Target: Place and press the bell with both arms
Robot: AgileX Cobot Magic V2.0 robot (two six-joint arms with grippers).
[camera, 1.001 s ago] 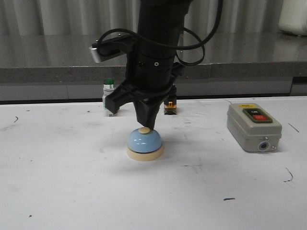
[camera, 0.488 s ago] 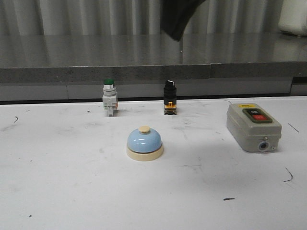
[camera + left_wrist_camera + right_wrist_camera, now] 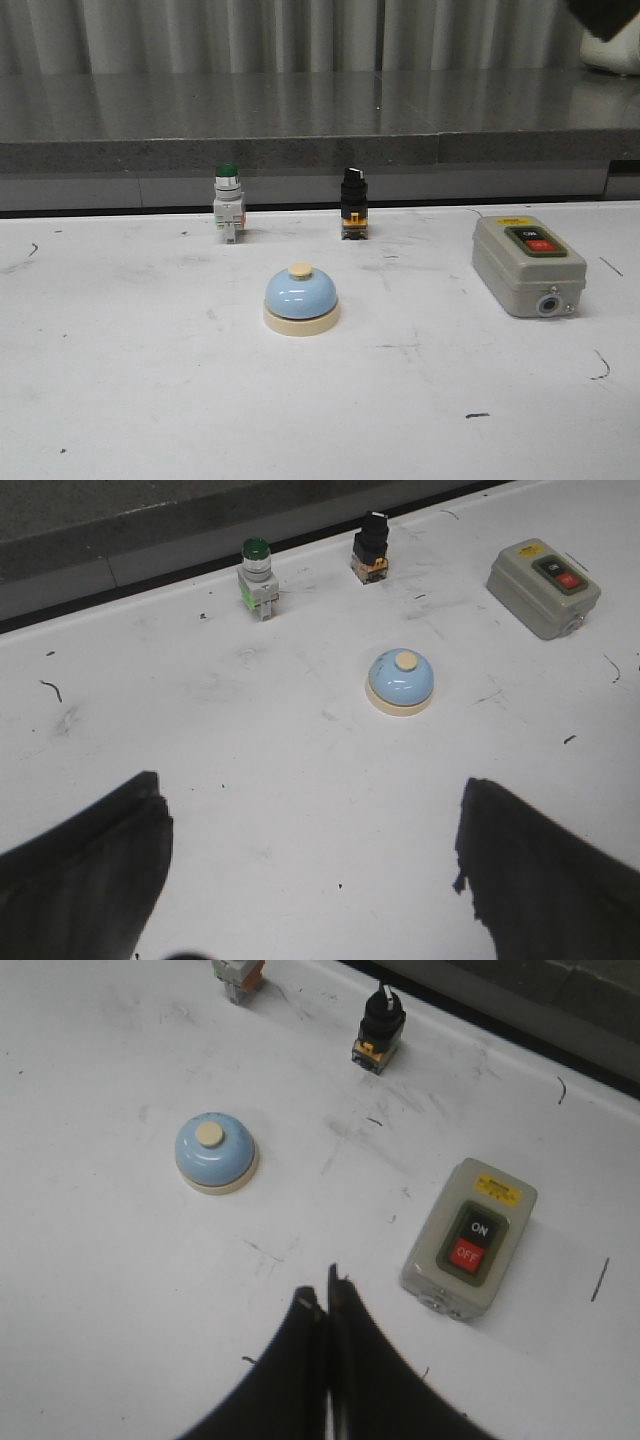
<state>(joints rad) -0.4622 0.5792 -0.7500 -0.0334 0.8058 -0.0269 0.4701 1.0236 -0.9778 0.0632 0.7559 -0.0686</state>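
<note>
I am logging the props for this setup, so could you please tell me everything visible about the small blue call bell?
The small desk call bell with a glossy light-blue dome sits upright on a cream round base, topped by a cream button that looks unpressed. It stands alone near the middle of the scuffed white table, in front of the green-capped push button and black selector switch, left of the grey switch box. Nothing touches it; neither gripper is near.
</note>
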